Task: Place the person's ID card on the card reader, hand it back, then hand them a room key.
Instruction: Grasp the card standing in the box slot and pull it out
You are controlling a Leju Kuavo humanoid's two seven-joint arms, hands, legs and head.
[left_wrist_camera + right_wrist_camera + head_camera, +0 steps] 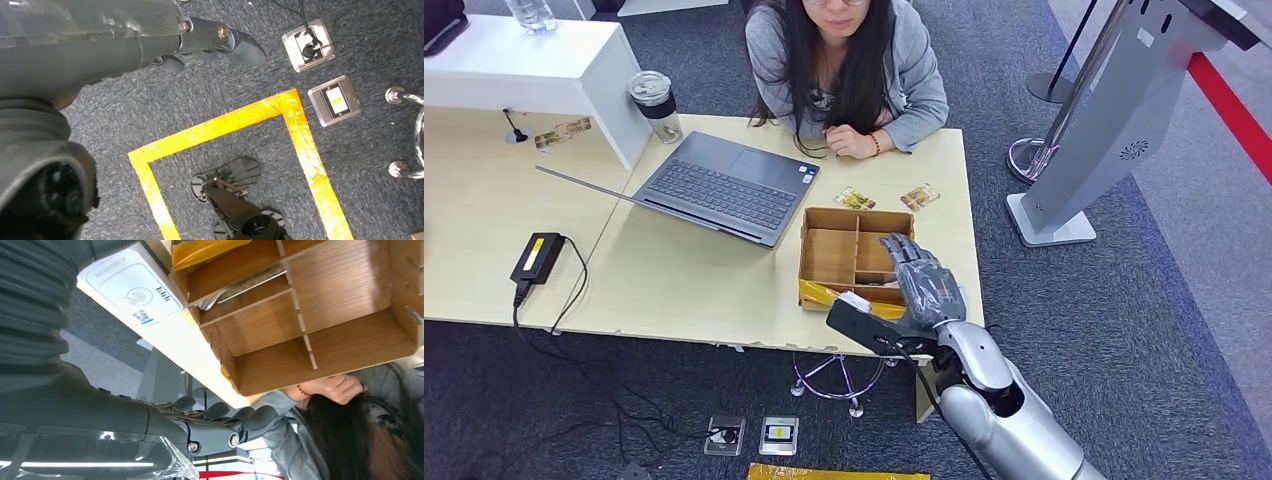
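My right hand (924,283) hovers over the right side of the wooden divided box (829,255) near the table's front edge, fingers (225,421) spread and holding nothing. A card (247,284) lies in one compartment of the box (320,315). The white card reader (127,287) sits beside the box at the table edge; in the head view only a white corner (854,299) of it shows past my wrist. Two patterned cards (855,198) (920,196) lie on the table between the box and the seated person (844,60). My left hand (215,42) hangs over the floor, holding nothing.
An open laptop (724,185) lies left of the box, with a lidded cup (656,105) behind it. A black adapter (537,257) and its cable rest on the left table. A grey kiosk stand (1114,120) rises to the right of the table. Floor sockets (764,436) sit below.
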